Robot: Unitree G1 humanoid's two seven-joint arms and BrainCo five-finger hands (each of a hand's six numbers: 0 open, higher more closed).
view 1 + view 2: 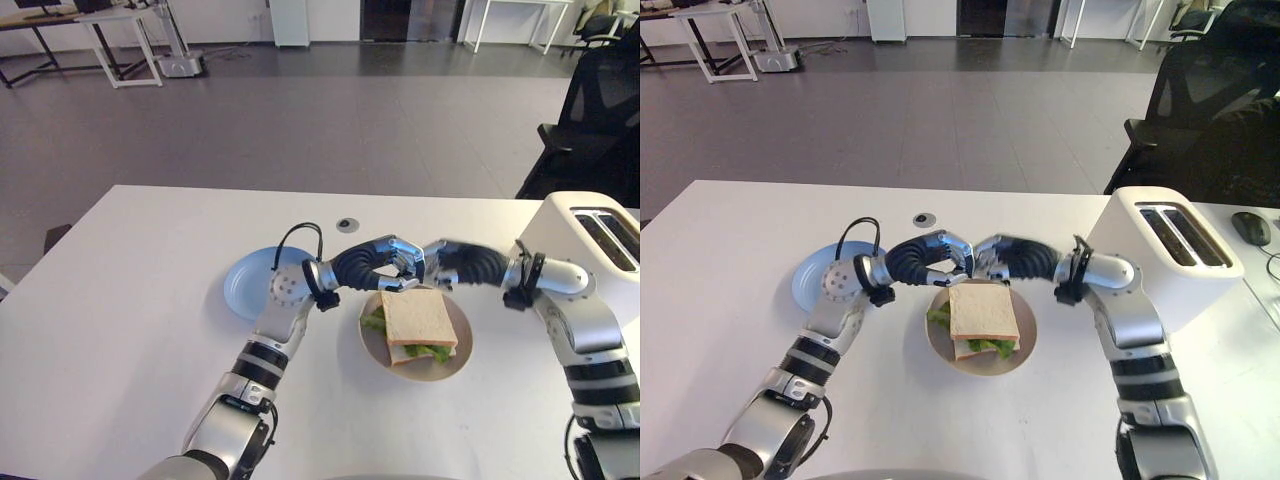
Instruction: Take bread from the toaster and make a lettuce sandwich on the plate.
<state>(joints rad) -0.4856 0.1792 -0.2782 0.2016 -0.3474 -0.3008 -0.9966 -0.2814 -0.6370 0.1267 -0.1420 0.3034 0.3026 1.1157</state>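
The sandwich (420, 322) sits built on the tan plate (440, 376) in the middle of the counter (130, 300): a bottom slice, lettuce (375, 322) poking out at the left and near edges, and a top slice lying flat and roughly square to it. My left hand (385, 262) and right hand (455, 262) hover knuckle to knuckle high over the plate. The fingers (402, 268) of both are curled in, with nothing in them that I can make out. My left fingertips hang well above the slice, and they do not touch it.

The toaster (590, 232) stands to my right, well clear of the plate, and its slots look dark and empty. A blue plate (245, 285) lies under my left forearm.

I judge the sandwich light and soft. The bread will dent under a hard pinch, and the lettuce is limp and slick enough to let the top slice skate sideways. If it needs squaring up, I would nudge the crust edges from both sides with flat fingertips. To lift it I would pinch through the whole stack at the middle of two opposite edges, gently. The plate is the stiff part, and its rim is the safest hold for moving everything at once.
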